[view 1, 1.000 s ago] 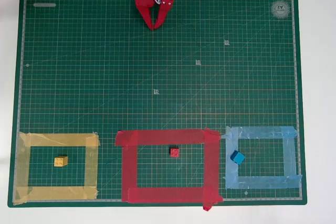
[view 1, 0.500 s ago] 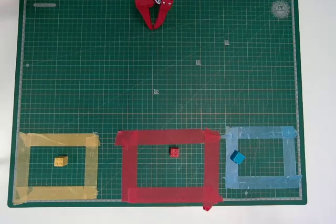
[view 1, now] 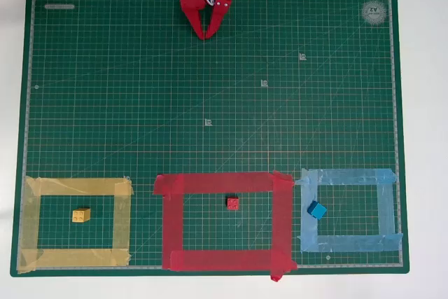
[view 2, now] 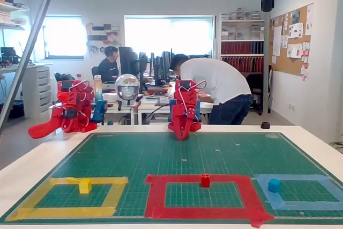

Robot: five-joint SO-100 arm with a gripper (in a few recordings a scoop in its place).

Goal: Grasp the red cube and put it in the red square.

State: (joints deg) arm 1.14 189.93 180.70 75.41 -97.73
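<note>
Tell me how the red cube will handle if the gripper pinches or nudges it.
The red cube looks like a small hard plastic block with studs, so probably rigid and light. Its flat faces suggest it would slide on the green mat rather than roll. Being tiny, it may skid or twist away from an off-centre pinch.

1. This is an office-like lab: desks with monitors fill the back.
2. Two people work there.
3. Shelves of binders line the back wall and a pinboard the right wall.
</note>
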